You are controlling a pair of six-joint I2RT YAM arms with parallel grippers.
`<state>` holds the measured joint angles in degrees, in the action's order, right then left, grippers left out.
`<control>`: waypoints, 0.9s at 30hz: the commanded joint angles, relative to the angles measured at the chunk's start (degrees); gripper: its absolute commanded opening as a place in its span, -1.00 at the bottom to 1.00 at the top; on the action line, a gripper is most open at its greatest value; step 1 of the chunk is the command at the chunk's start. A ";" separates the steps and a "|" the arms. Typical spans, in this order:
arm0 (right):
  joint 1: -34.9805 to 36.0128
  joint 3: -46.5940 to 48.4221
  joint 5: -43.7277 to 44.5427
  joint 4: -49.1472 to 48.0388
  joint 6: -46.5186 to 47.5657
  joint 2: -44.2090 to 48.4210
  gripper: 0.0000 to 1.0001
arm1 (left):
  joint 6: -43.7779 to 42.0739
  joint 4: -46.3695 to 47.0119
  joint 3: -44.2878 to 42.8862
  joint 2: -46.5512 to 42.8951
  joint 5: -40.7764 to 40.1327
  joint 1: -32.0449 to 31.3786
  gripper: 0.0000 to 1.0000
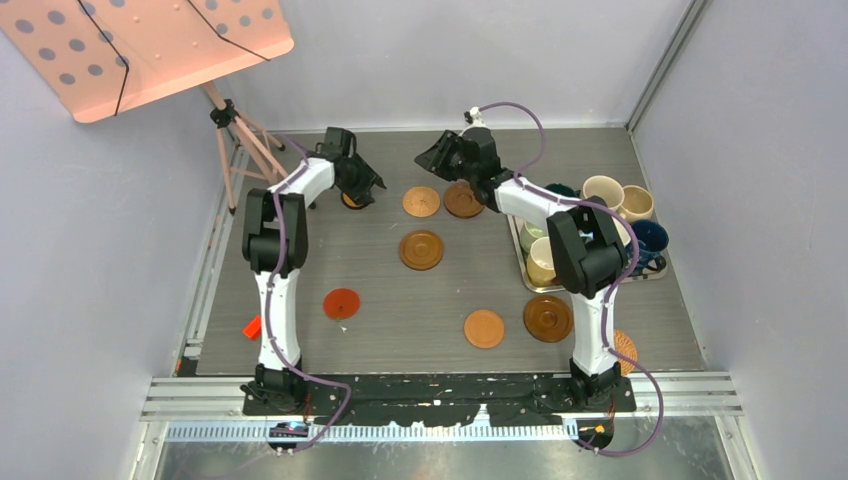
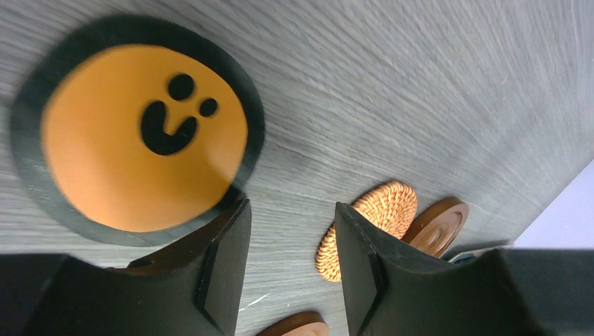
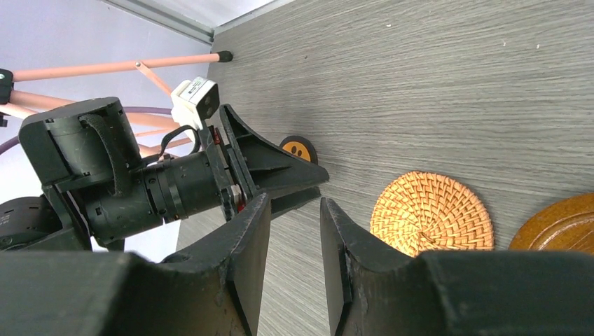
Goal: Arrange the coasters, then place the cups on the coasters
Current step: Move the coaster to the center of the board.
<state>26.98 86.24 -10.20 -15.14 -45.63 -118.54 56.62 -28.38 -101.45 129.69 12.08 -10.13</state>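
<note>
My left gripper (image 1: 368, 188) hangs open and empty at the far left, just beside the black-and-orange smiley coaster (image 2: 140, 140), which lies flat on the table. In the left wrist view its fingers (image 2: 224, 259) frame bare table. My right gripper (image 1: 428, 158) is partly shut, holding nothing, low over the table behind the woven wicker coaster (image 3: 431, 213) and a dark brown coaster (image 3: 560, 224). More coasters lie about: ringed brown (image 1: 421, 249), red (image 1: 340, 303), orange-tan (image 1: 484, 328), dark brown (image 1: 548, 318). The cups stand on and around the tray (image 1: 522, 265) at right: beige (image 1: 603, 189), cream (image 1: 637, 203), navy (image 1: 650, 240), yellow (image 1: 541, 264).
A pink tripod stand (image 1: 238, 150) with a perforated board (image 1: 140, 45) stands at the back left. A small orange-red block (image 1: 252, 327) lies near the left arm's base. Another wicker disc (image 1: 626, 350) peeks out behind the right arm. Walls close in on both sides.
</note>
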 commanded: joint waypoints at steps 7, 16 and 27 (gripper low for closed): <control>-0.46 0.39 -0.30 -3.19 1.10 5.05 -0.21 | -2.83 -1.75 -5.38 -2.68 -2.23 8.17 -0.02; -0.53 1.51 -1.47 -3.54 0.15 3.72 -0.21 | -6.07 -6.30 -11.16 0.42 -5.66 9.15 -0.02; -1.27 0.45 -2.06 -3.99 0.06 4.03 -0.21 | -3.05 -8.44 -10.68 3.38 -6.07 9.25 -0.04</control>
<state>26.28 86.24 -11.55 -16.25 -45.63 -117.25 52.16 -35.03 -111.00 131.31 6.17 -1.32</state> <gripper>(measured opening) 0.394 0.488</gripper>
